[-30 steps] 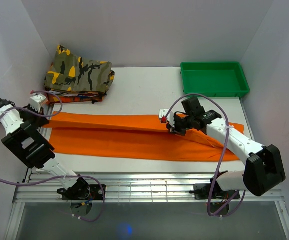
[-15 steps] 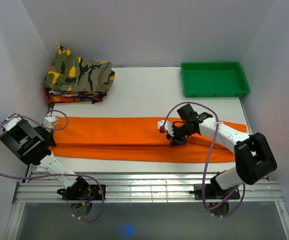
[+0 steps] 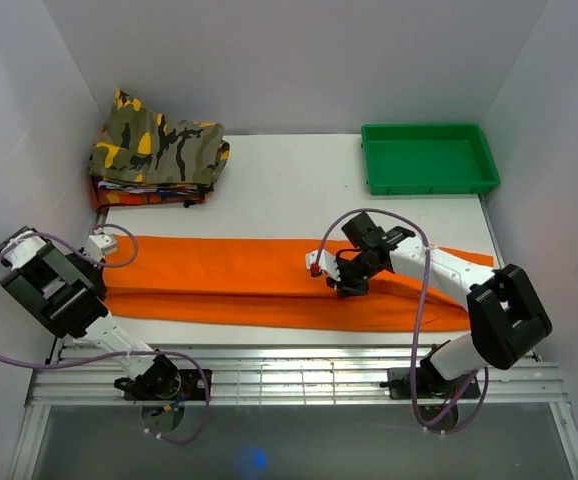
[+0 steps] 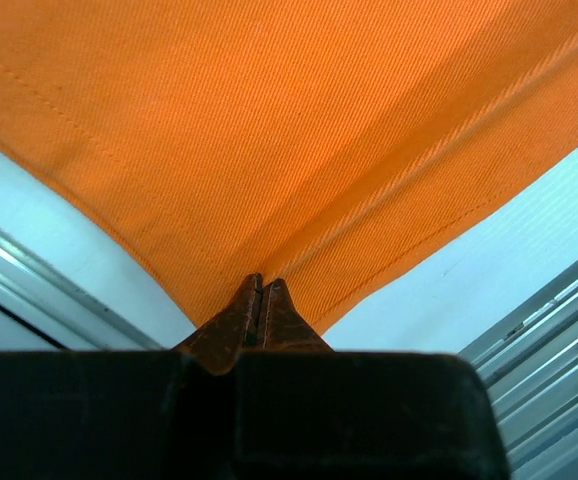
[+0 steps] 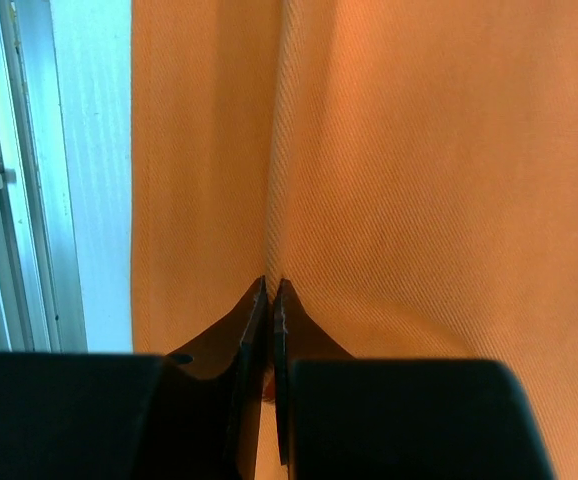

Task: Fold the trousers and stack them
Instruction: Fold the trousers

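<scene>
Now, the trousers point(image 3: 219, 275) are lying stretched along the near half of the bench point(image 3: 289, 180), running from its left edge almost to its right edge as 1 long orange band with a lengthwise fold. The left gripper point(image 4: 260, 290) is sitting at the left end, its 2 fingers clenched on the hemmed edge of the cloth there. The right gripper point(image 5: 270, 290) is working just right of the middle, jaws pressed together and pinching a ridge of the orange fabric. The green tray point(image 3: 429, 129) is sitting in the far right corner, well apart from the trousers. In the far left corner, a folded camouflage garment point(image 3: 159, 145) is resting on more folded cloth.
</scene>
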Robot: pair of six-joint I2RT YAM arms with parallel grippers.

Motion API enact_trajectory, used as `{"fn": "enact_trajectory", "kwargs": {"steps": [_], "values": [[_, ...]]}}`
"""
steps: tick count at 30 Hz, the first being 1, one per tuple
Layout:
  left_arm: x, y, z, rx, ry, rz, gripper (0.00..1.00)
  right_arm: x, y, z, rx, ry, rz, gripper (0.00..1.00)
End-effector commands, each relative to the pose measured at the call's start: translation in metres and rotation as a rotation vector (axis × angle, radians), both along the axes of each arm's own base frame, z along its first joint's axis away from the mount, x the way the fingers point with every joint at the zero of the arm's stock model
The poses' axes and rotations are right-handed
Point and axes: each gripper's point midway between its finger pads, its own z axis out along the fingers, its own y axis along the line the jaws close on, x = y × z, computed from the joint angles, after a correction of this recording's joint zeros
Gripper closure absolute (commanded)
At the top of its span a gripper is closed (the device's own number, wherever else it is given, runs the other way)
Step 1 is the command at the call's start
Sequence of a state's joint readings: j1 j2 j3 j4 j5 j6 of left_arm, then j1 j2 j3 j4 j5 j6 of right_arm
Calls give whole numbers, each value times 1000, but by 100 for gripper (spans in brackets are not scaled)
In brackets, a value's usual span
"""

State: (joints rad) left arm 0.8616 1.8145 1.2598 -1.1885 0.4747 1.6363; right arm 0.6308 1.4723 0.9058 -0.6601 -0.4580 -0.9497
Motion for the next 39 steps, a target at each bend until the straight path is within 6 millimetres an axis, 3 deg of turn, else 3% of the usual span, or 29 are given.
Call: {"fn": "enact_trajectory", "kwargs": {"steps": [1, 5, 10, 14, 18, 20, 22, 27, 31, 34, 39], "values": [[18, 41, 47, 220, -152, -43, 100, -6, -31, 9, -133, -7, -41, 92], [34, 38, 57, 188, -208, 30, 100, 14, -25, 14, -127, -64, -117, 92], [74, 60, 90, 162, -305, 177, 100, 38, -13, 39, -88, -132, -160, 92], [98, 71, 127, 149, -409, 218, 100, 38, -18, 60, -80, -159, -166, 92], [94, 68, 142, 175, -439, 190, 100, 24, -24, 71, -62, -154, -155, 92], [83, 60, 136, 179, -425, 165, 100, 13, -26, 70, -43, -135, -146, 92], [70, 57, 124, 195, -395, 147, 100, 0, -31, 53, -57, -96, -142, 92], [40, 46, 66, 189, -258, 116, 100, -26, -38, 4, -110, 8, -109, 92], [22, 54, 29, 229, -146, 122, 100, -36, -32, -18, -132, 62, -74, 92], [9, 54, 3, 217, -62, 116, 100, -38, -28, -26, -134, 79, -58, 92], [-10, 42, -11, 186, 16, 73, 100, -41, -30, -33, -163, 93, -38, 92]]}}
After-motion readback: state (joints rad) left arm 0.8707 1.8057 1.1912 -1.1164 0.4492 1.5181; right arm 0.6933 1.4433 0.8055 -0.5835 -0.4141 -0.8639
